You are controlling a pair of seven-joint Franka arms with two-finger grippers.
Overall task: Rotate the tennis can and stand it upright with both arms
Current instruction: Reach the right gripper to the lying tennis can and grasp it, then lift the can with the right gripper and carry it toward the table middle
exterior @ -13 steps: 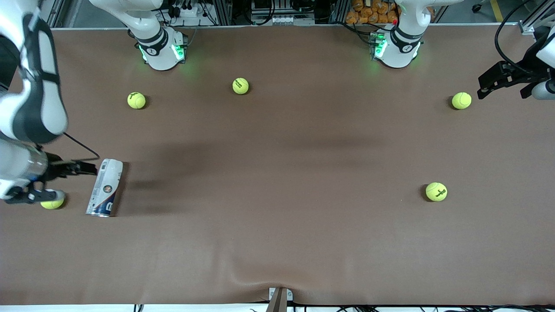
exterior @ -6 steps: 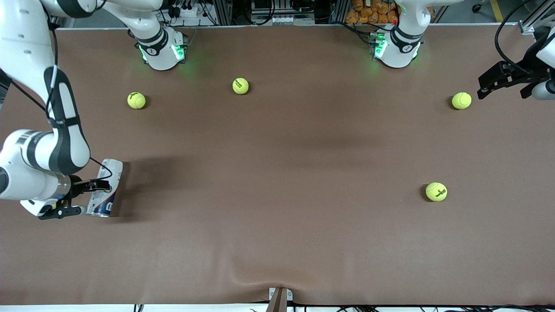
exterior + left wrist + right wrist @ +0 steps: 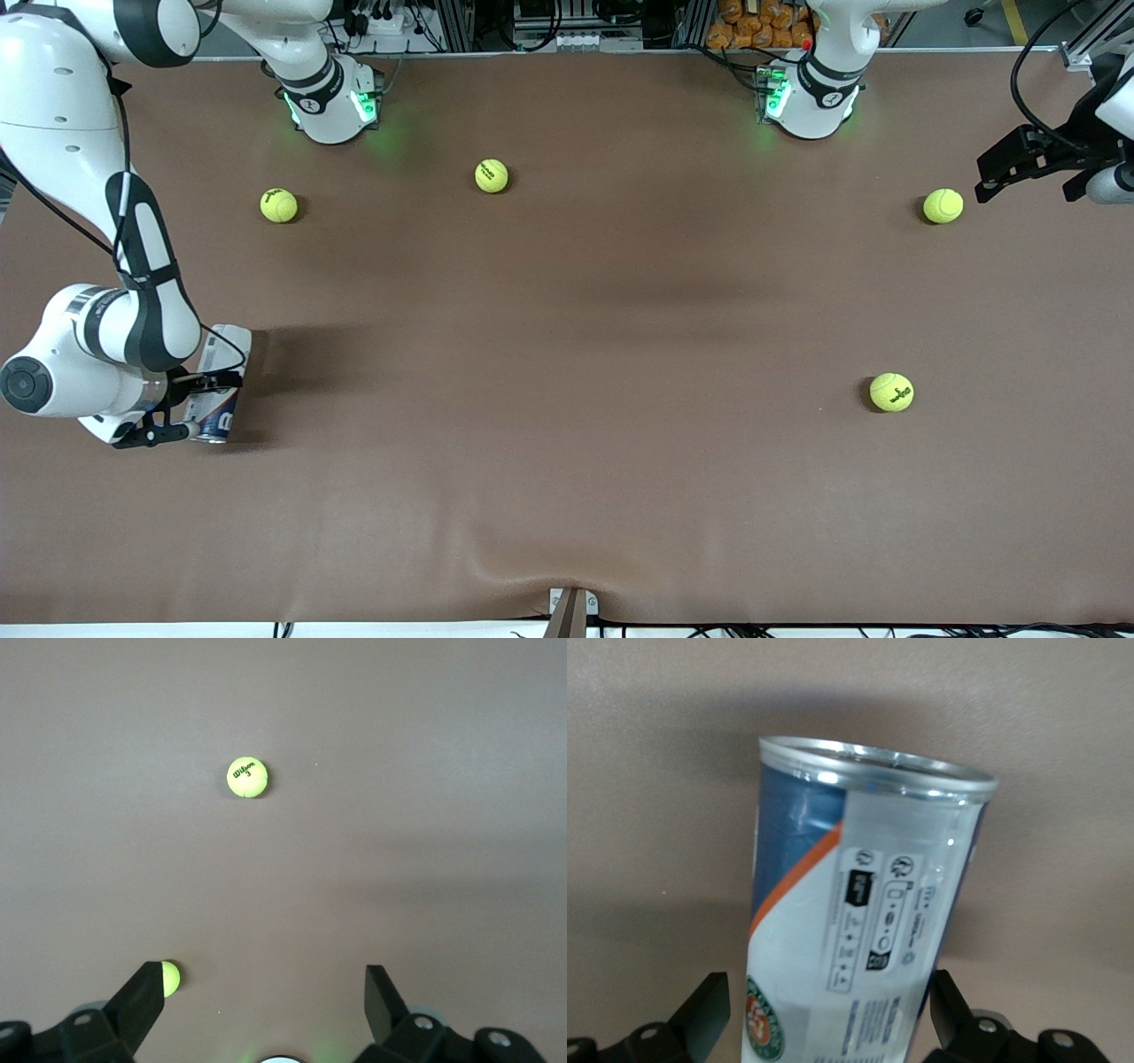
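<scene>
The slim clear-plastic tennis can [image 3: 221, 377] with a white and navy label and a silver rim lies on its side on the brown table [image 3: 567, 354], toward the right arm's end. The right gripper [image 3: 197, 408] is down at the part of the can nearer to the front camera, and its black fingers [image 3: 704, 1014] stand apart, one on each side of the can; it seems they do not press the plastic, but I cannot see this well. The left gripper [image 3: 1019, 164] waits in the air over the left arm's end of the table, beside a yellow-green tennis ball [image 3: 943, 206], and its jaws are also wide apart with nothing between them. Four more tennis balls lie on the table, well apart from each other.
</scene>
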